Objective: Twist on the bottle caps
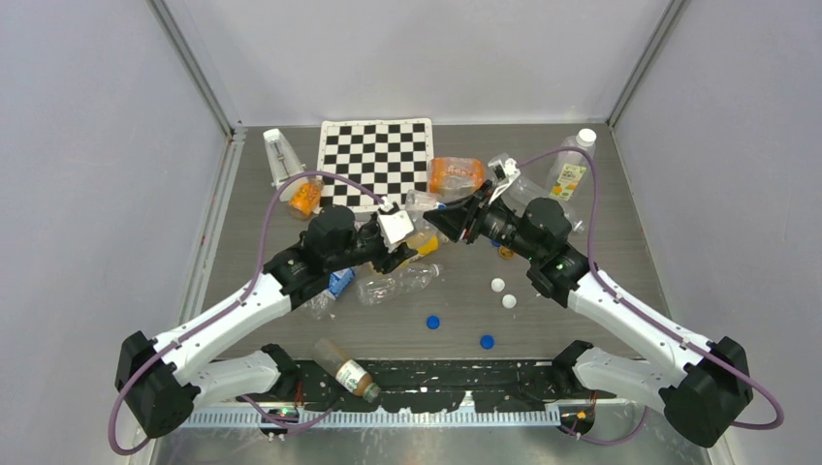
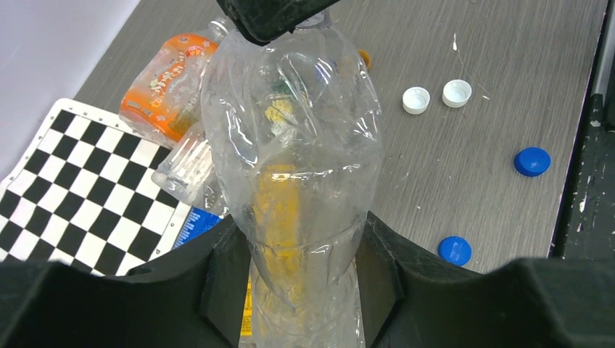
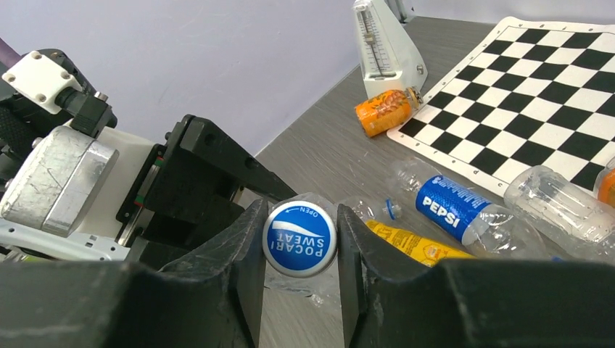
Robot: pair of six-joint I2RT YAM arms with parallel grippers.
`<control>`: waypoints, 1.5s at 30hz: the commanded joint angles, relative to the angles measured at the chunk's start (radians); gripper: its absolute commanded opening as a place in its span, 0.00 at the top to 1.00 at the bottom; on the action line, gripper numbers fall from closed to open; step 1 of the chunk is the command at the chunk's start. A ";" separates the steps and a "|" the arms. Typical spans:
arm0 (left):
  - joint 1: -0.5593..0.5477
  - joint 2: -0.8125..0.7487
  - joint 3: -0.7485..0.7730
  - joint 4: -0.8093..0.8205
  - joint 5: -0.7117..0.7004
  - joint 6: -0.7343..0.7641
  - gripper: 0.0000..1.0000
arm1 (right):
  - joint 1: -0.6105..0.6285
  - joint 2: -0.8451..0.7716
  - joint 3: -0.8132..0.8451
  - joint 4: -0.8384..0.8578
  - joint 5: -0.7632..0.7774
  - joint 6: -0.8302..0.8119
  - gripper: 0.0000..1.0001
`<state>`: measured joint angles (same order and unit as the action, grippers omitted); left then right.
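Observation:
My left gripper [image 2: 304, 246] is shut on a clear crumpled bottle [image 2: 297, 145] and holds it above the table, neck pointing away towards my right gripper [image 2: 272, 14]. My right gripper [image 3: 299, 243] is shut on a blue Pocari Sweat cap [image 3: 299, 238], held at the bottle's mouth. In the top view the two grippers meet at the table's middle, left [image 1: 407, 250] and right [image 1: 443, 221]; the held cap is hidden there. Loose caps lie on the table: two white [image 1: 497, 285] [image 1: 509, 301], three blue [image 1: 432, 322] [image 1: 487, 341], one orange [image 1: 505, 253].
A checkerboard mat [image 1: 376, 160], a metronome [image 1: 281, 155] and an orange-labelled bottle [image 1: 456, 175] sit at the back. A capped bottle [image 1: 572, 167] stands back right. A Pepsi bottle [image 3: 464, 210] and other clear bottles [image 1: 397, 283] lie under the grippers. A brown bottle [image 1: 346, 370] lies at the near edge.

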<state>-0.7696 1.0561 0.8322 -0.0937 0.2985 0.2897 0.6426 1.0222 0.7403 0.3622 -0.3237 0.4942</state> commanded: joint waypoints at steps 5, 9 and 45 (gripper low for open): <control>-0.002 -0.022 0.025 0.069 -0.013 0.019 0.89 | 0.008 -0.011 0.151 -0.202 0.069 -0.082 1.00; -0.002 -0.031 0.024 0.055 -0.019 0.025 0.59 | 0.008 -0.019 0.218 -0.306 0.148 -0.150 1.00; 0.045 -0.094 -0.034 0.060 -0.047 0.022 0.00 | -0.419 -0.117 0.098 -0.582 0.956 -0.317 1.00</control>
<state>-0.7326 0.9806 0.8066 -0.0711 0.2565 0.3202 0.2359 0.8955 0.8631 -0.2710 0.6098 0.1822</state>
